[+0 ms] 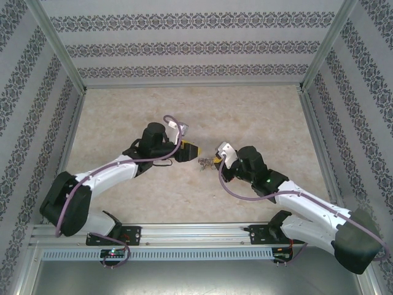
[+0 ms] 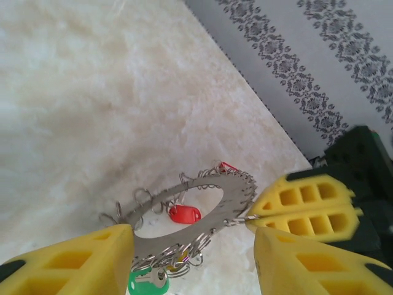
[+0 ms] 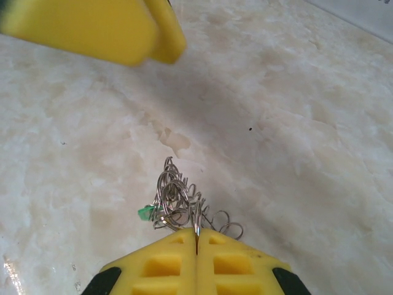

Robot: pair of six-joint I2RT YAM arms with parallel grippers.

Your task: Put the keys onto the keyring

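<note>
Grey metal keyring [image 2: 235,198] held at its rim.
We see the right gripper [image 3: 196,239] pinching its edge, jaws pressed together; the left gripper [image 2: 191,243] stands spread, the ring beyond its fingertips.

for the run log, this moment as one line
left end effector: open, by keyring | right end effector: shut on keyring rim | red key: within hoop

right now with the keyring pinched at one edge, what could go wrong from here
The right jaws hold the keyring only at its rim, so it could pivot or slip out. The left jaws stand open short of it; closing in might catch the small links or the red key tag instead of the hoop.
</note>
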